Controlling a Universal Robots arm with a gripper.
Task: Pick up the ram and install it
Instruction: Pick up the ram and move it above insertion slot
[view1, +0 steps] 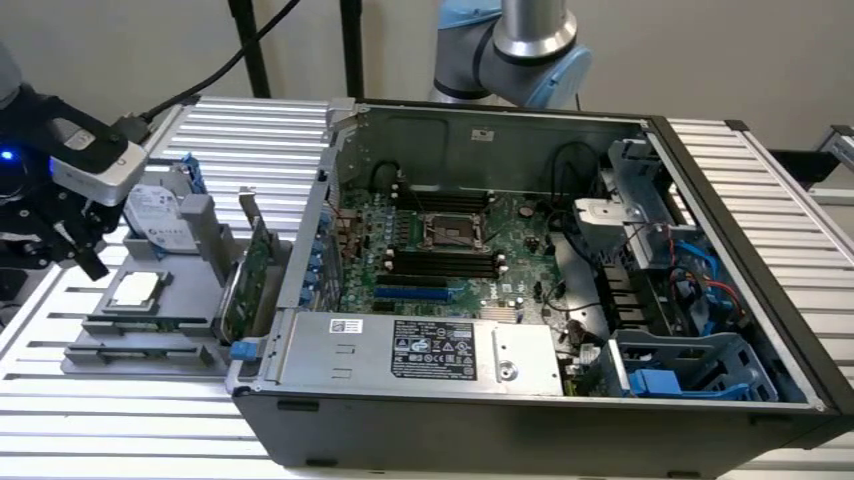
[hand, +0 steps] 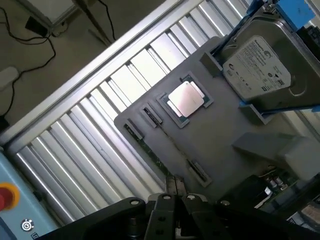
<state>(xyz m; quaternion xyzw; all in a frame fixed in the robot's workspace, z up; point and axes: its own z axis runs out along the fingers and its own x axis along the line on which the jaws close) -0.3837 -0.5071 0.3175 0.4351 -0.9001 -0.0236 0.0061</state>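
A grey parts tray (view1: 134, 352) (hand: 220, 145) sits on a ribbed metal table (view1: 747, 170), just beside an open computer case (view1: 534, 425) on the exterior view's left. The tray holds five parts.

- **Hard drive:** the hard drive (view1: 158, 215) (hand: 257, 70) leans in a blue-edged cradle at the back.
- **Processor:** a silver processor chip (view1: 134, 290) (hand: 187, 100) lies flat in a square recess.
- **Expansion card:** a green expansion card (view1: 247, 285) stands on edge against the side nearest the case.
- **Ram:** two ram (view1: 147, 324) (hand: 155, 156) sticks stand on edge in narrow slots between small clips near the tray's front, showing as thin green strips.

The gripper (view1: 74, 255) (hand: 175, 184) hangs over the tray, near the ram and not touching it. Its two black fingers are drawn together and carry nothing.

Inside the case, the motherboard (view1: 400, 215) lies flat, with a bare processor socket (view1: 447, 232) at its middle. Long black memory slots (view1: 441, 265) run in front of the socket. A silver power supply (view1: 414, 350) fills the case's near wall. Blue drive caddies (view1: 681, 375) sit at the exterior view's right.
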